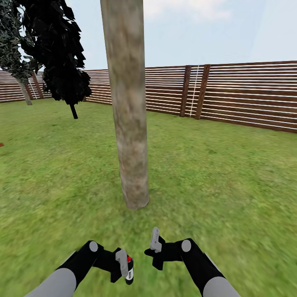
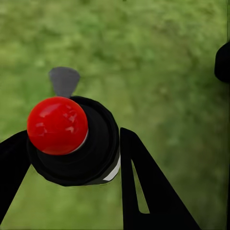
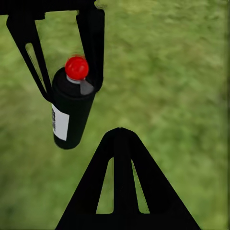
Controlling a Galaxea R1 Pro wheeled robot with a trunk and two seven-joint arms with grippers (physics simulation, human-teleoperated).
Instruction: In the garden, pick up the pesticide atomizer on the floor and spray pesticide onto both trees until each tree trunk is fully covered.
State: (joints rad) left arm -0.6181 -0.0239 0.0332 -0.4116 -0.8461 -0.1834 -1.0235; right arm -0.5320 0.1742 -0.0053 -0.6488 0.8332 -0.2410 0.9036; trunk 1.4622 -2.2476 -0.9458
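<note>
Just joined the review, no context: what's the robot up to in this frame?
The robot stands on the grass facing a tree trunk. Its left gripper is shut on the pesticide atomizer, a dark bottle with a red top, held low in front of the trunk. The right gripper holds nothing, and I cannot tell whether it is open. No whitish specks show on the trunk.

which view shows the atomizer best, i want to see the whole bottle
The right wrist view: the pesticide atomizer shows whole from the side, red top to white label, between the left hand's fingers. The left wrist view looks down on its red top. The head view has it tiny at the bottom.
</note>
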